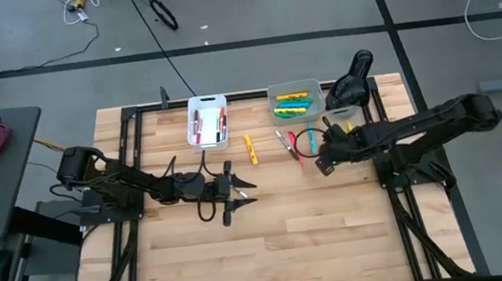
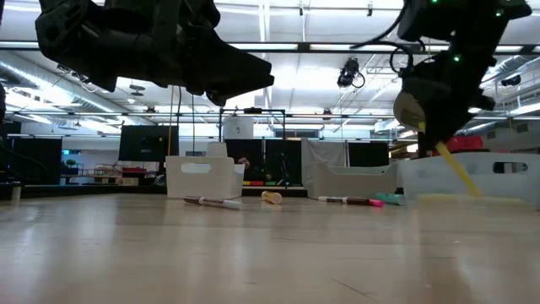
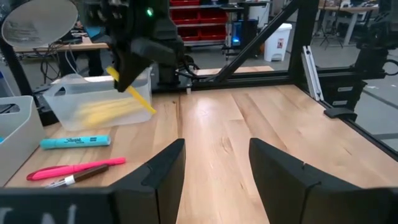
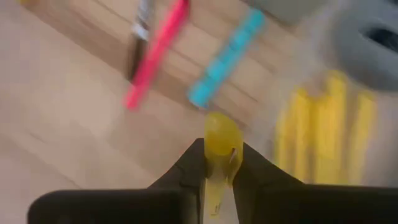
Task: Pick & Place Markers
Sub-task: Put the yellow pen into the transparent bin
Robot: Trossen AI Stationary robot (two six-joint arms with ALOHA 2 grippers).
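Right gripper (image 4: 217, 163): pinches a slim yellow plastic marker (image 4: 220, 140), maybe over the blurry clear bin (image 3: 87, 102)
Left gripper (image 3: 214, 163): wide, holding nothing

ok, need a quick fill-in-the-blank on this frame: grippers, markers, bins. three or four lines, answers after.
1. The right gripper is shut on a slim ____ marker.
2. The left gripper hovers over bare wood, its fingers ____.
3. Beside the loose pink marker on the wooden table lies a ____ highlighter.
4. The white rectangular bin at the far edge holds mostly ____ and dark pens.

Answers: yellow; open; teal; red
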